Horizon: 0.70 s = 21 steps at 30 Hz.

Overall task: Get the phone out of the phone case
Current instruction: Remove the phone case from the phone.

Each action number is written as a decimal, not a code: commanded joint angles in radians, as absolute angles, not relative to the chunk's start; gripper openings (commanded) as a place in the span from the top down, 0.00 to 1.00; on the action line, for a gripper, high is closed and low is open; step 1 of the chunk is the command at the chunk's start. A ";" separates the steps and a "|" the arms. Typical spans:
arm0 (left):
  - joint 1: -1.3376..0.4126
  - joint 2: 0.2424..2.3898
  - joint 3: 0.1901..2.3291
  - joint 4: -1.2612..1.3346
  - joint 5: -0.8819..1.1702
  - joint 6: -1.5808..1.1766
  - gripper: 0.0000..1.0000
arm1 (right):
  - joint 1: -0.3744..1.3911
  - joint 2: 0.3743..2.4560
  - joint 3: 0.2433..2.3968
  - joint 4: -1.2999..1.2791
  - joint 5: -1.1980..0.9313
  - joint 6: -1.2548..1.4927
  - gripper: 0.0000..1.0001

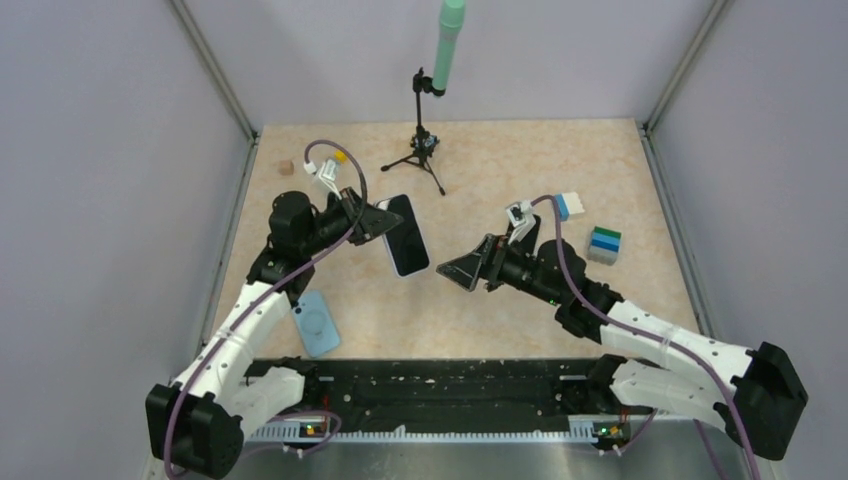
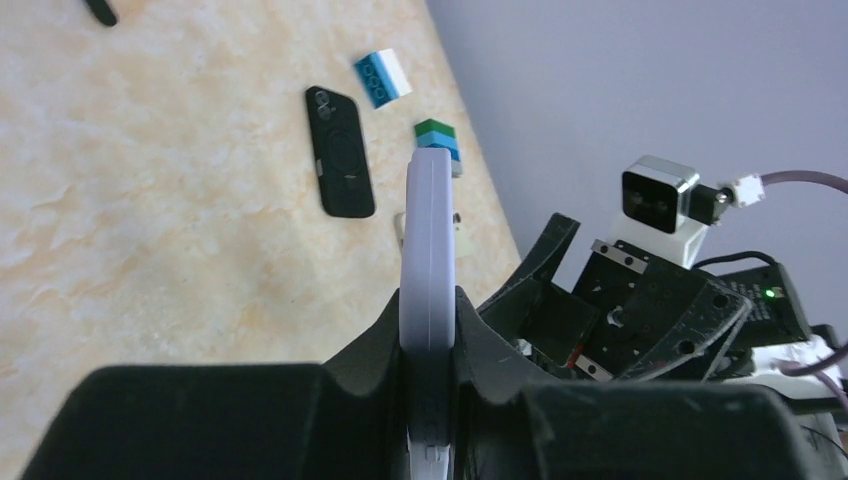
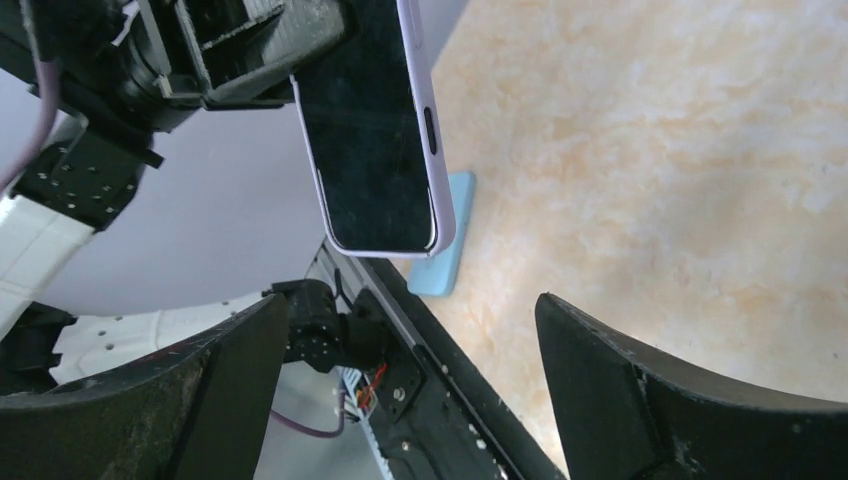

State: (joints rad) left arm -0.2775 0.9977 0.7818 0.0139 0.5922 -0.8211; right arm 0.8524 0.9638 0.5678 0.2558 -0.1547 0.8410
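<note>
Beige marbled tabletop (image 1: 520,180), walled in grey.
Gripped phone (image 1: 405,238) tight in left pincer (image 1: 385,220), one end hidden in the grip; held right pincer (image 1: 455,272) wide and empty just beside phone.

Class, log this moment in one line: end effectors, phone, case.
left end effector: shut on phone | right end effector: open | lilac case: on phone

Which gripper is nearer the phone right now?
Left. The left gripper is shut on the phone, holding its edge off the table; the right gripper is open, apart from the phone, to its right.
</note>
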 commanded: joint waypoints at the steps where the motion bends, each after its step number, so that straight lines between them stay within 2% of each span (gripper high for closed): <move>1: -0.279 0.956 0.825 0.222 0.675 -0.888 1.00 | 0.851 0.938 0.566 0.377 -0.159 0.839 0.13; 3: -0.279 0.956 0.848 0.228 0.691 -0.903 1.00 | 0.850 0.941 0.574 0.395 -0.187 0.830 0.21; 5: -0.279 0.959 0.871 0.221 0.699 -0.912 1.00 | 0.850 0.942 0.580 0.400 -0.197 0.825 0.24; 10: -0.279 0.965 0.895 0.220 0.719 -0.958 1.00 | 0.850 0.965 0.576 0.463 -0.243 0.828 0.22; 14: -0.279 0.977 0.895 0.238 0.724 -1.008 1.00 | 0.844 1.026 0.618 0.505 -0.306 0.822 0.24; 16: -0.279 0.987 0.895 0.258 0.729 -1.032 1.00 | 0.827 1.064 0.634 0.549 -0.344 0.839 0.29; 21: -0.279 1.015 0.908 0.305 0.751 -1.069 1.00 | 0.763 1.158 0.627 0.768 -0.448 1.005 0.49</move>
State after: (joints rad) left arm -0.2775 1.0058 0.8474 0.1608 0.7185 -1.0061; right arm 0.8101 1.1065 0.5777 0.5259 -0.3439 0.8875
